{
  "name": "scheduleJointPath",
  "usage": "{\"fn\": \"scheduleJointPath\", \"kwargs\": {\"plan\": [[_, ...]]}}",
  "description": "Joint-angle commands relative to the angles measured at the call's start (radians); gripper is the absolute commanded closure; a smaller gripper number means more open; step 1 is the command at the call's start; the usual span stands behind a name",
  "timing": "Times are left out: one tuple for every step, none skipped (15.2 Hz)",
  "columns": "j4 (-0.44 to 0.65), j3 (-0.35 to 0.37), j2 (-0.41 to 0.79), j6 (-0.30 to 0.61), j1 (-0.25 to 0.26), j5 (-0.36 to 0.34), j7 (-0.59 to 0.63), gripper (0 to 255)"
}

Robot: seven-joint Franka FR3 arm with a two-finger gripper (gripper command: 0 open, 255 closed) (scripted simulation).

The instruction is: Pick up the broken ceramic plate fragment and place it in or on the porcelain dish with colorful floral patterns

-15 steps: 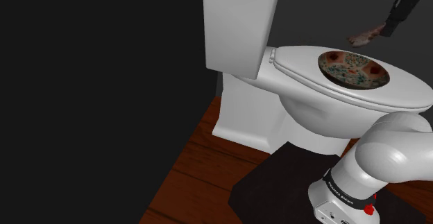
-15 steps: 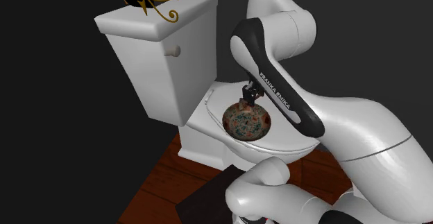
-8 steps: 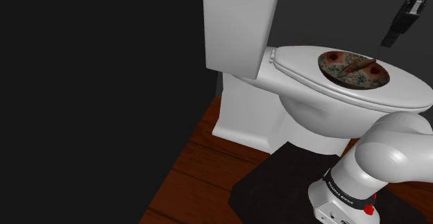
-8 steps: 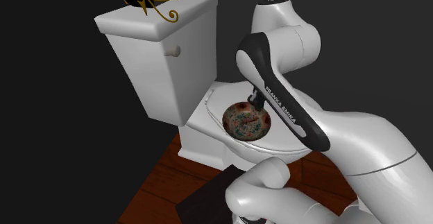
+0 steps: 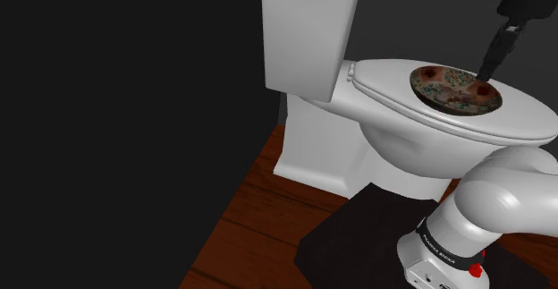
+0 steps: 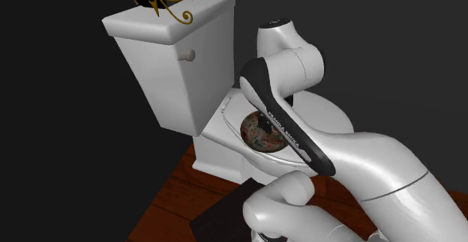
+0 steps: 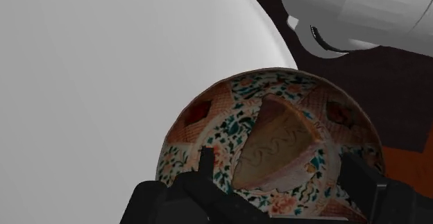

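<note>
My gripper (image 7: 276, 159) hangs just above the dish (image 7: 198, 112), jaws released. The 2 fingers (image 7: 361, 184) stand apart on either side of the fragment (image 7: 277, 150) and touch neither it nor each other. The fragment lies inside the dish, a pale wedge resting on the floral pattern. The dish sits on the shut white toilet lid (image 7: 104, 84), near the lid's edge. 1 white arm link shows beyond the dish.

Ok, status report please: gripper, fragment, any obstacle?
Gripper open, over the dish. Fragment lies inside the dish, not held. Dish on toilet lid, no obstacle seen.
</note>
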Motion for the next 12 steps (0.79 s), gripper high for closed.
{"fn": "scheduleJointPath", "kwargs": {"plan": [[-0.062, 0.07, 0.016, 0.016, -0.047, 0.013, 0.116, 0], [-0.093, 0.104, 0.026, 0.024, -0.071, 0.02, 0.174, 0], [-0.098, 0.109, 0.027, 0.025, -0.075, 0.021, 0.182, 0], [-0.115, 0.106, 0.018, 0.034, -0.074, 0.019, 0.183, 0], [-0.132, 0.103, 0.009, 0.042, -0.074, 0.016, 0.183, 0], [-0.149, 0.099, 0.0, 0.05, -0.074, 0.014, 0.183, 0], [-0.165, 0.096, -0.009, 0.058, -0.074, 0.011, 0.183, 0], [-0.182, 0.092, -0.018, 0.066, -0.074, 0.008, 0.183, 0], [-0.199, 0.089, -0.027, 0.074, -0.074, 0.005, 0.183, 0], [-0.225, 0.083, -0.041, 0.086, -0.074, 0.0, 0.183, 0], [-0.225, 0.083, -0.041, 0.086, -0.074, 0.0, 0.183, 0], [-0.225, 0.083, -0.041, 0.086, -0.074, 0.0, 0.183, 0]]}}
